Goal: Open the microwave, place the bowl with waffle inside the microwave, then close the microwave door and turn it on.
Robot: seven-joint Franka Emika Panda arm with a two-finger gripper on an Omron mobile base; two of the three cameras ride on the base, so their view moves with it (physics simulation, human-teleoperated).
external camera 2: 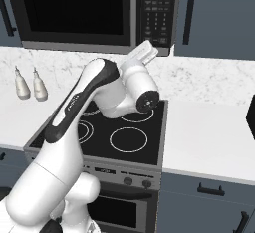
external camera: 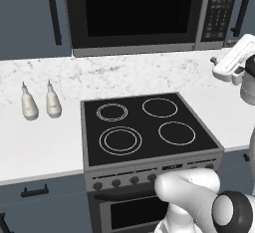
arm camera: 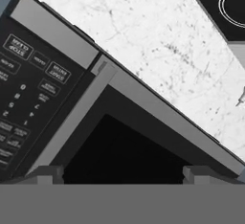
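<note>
The white arm is bent at the elbow and reaches upward, and its hand (external camera 2: 142, 54) is raised just below the lower right corner of the microwave (external camera 2: 94, 13). In the right base view the hand is in front of the marble wall, tilted toward the keypad (external camera 2: 156, 12). In the hand view the picture is rolled, so the microwave front runs diagonally. The two dark fingertips (arm camera: 48, 174) of the tool (arm camera: 122, 176) stand well apart at the bottom of that view, with the black window between them. The tool is open wide and has hold of nothing.

The microwave is a wide dark grey box mounted above the stove, between blue-grey cabinets with long black handles. The microwave door (external camera: 134, 12) is closed; it has a grey frame and a large flat black window. The keypad strip on the right is black with small pale buttons; the labels are too blurred to read.

Below it the wall is white marble with fine grey veins. The stove (external camera: 147, 127) has a smooth black glass top with four thin white burner rings, a grey front with a row of round knobs, and an oven door with a black window. The tabletop (external camera: 40, 147) on both sides is plain white. Two small pale bottles (external camera: 40, 102) with narrow necks stand upright side by side on the tabletop to the left of the stove, well apart from the arm.
</note>
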